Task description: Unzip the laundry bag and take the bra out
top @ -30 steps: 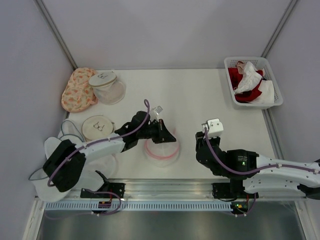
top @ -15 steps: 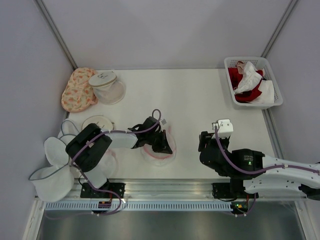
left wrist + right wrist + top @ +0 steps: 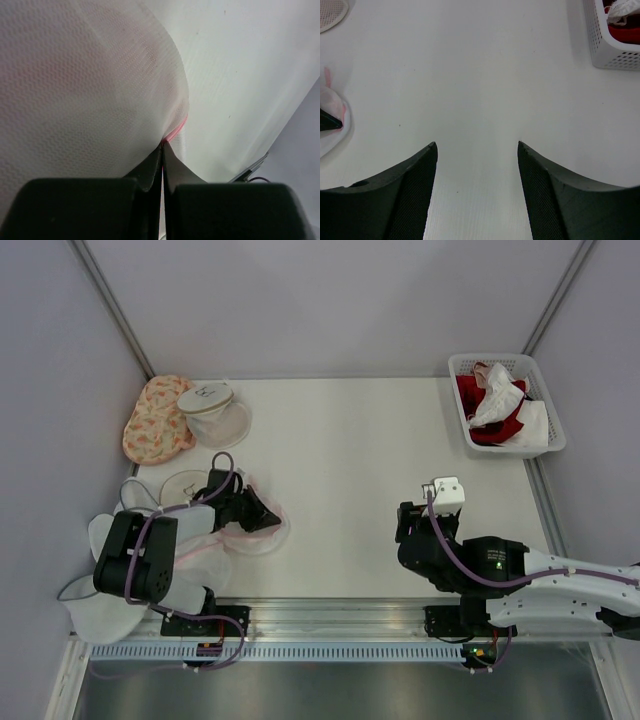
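Note:
The laundry bag, white mesh with a pink rim, lies flattened on the table at the near left. My left gripper is shut on its edge. In the left wrist view the fingertips pinch the pink rim, and the mesh stretches away above them. My right gripper hovers over bare table at the near right, well away from the bag. It is open with nothing between its fingers. The bag's edge shows at the left of the right wrist view. The bra is hidden.
An orange floral pouch and a clear mesh dome with a white top sit at the back left. A beige round piece and white mesh bags lie at the near left. A white basket of clothes stands back right.
My left gripper has dragged the laundry bag from the table's middle to the near left. My right gripper has opened wider and shifted slightly right.

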Available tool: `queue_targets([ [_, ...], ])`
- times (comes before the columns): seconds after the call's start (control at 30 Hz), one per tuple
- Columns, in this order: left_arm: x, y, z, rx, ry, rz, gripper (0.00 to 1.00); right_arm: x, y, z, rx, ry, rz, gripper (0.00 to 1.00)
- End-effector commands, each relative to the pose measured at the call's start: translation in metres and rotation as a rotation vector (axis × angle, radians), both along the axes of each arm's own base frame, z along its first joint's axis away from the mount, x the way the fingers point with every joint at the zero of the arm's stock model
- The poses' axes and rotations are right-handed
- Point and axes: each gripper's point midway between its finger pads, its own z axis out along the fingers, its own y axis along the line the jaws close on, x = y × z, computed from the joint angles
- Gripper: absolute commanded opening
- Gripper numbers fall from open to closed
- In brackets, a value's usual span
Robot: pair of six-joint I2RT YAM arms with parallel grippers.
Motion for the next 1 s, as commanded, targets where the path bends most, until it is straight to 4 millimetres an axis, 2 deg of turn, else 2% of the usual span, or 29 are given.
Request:
queue_targets([
  [0.0, -0.019, 0.032, -0.017, 0.076, 0.127, 0.122, 0.02, 0.003, -0.004, 0.021, 0.042, -0.034, -0.019, 0.71],
  [0.13, 0.005, 0.070, 0.002, 0.168, 0.102, 0.248, 0.02, 0.001, -0.011, 0.026, 0.061, -0.038, -0.021, 0.72],
  [0.17, 0.003, 0.082, 0.000, 0.213, 0.116, 0.269, 0.02, 0.001, -0.012, 0.026, 0.064, -0.039, -0.018, 0.72],
  [0.2, 0.006, 0.104, 0.000, 0.229, 0.127, 0.341, 0.02, 0.001, -0.014, 0.026, 0.066, -0.040, -0.021, 0.72],
  [0.23, 0.007, 0.114, 0.002, 0.236, 0.123, 0.371, 0.02, 0.001, -0.016, 0.028, 0.073, -0.043, -0.021, 0.72],
  [0.27, 0.004, 0.135, -0.001, 0.248, 0.144, 0.436, 0.02, 0.000, -0.017, 0.028, 0.076, -0.040, -0.021, 0.72],
  [0.37, -0.007, 0.167, -0.004, 0.262, 0.173, 0.571, 0.02, -0.001, -0.021, 0.029, 0.092, -0.041, -0.024, 0.72],
  [0.4, -0.012, 0.170, -0.007, 0.260, 0.184, 0.600, 0.02, -0.001, -0.023, 0.030, 0.100, -0.043, -0.024, 0.72],
  [0.6, -0.025, 0.209, 0.009, 0.348, 0.177, 0.824, 0.02, -0.002, -0.027, 0.035, 0.107, -0.042, -0.026, 0.73],
  [0.7, -0.013, 0.206, 0.027, 0.301, 0.093, 0.809, 0.02, -0.002, -0.028, 0.035, 0.110, -0.041, -0.028, 0.74],
  [0.77, 0.000, 0.188, 0.042, 0.231, 0.008, 0.671, 0.04, -0.002, -0.027, 0.034, 0.112, -0.040, -0.027, 0.78],
  [0.8, 0.009, 0.180, 0.052, 0.200, -0.042, 0.613, 0.20, -0.002, -0.026, 0.033, 0.106, -0.041, -0.027, 0.81],
  [0.83, 0.014, 0.174, 0.060, 0.188, -0.094, 0.545, 0.32, -0.002, -0.024, 0.033, 0.096, -0.041, -0.021, 0.89],
  [0.87, 0.017, 0.161, 0.070, 0.140, -0.132, 0.475, 0.46, -0.001, -0.021, 0.033, 0.098, -0.042, -0.015, 0.93],
  [0.9, 0.021, 0.155, 0.081, 0.123, -0.169, 0.435, 0.69, -0.001, -0.018, 0.031, 0.087, -0.040, -0.012, 0.96],
  [0.97, 0.021, 0.134, 0.096, 0.078, -0.233, 0.319, 0.91, 0.000, -0.014, 0.031, 0.082, -0.041, -0.012, 0.98],
])
